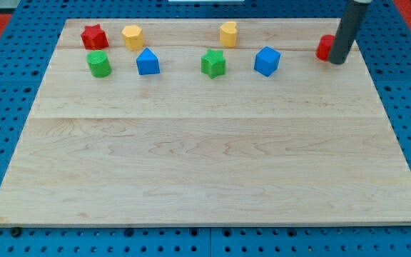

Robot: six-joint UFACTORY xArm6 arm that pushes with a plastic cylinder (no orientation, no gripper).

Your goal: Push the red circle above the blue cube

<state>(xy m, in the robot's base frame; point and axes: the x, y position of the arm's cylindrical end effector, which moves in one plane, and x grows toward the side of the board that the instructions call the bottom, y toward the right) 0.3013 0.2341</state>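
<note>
we have no jaws to open or close, only a rod, and it holds nothing. my tip [337, 61] sits touching the right side of the red circle [324, 47], which lies near the worktop [205, 171] edge at the view's top right. the blue cube [267, 61] stands to its left, a little lower. we judge the push barely begun: the circle has yet to travel left until it sits directly above the cube.
</note>
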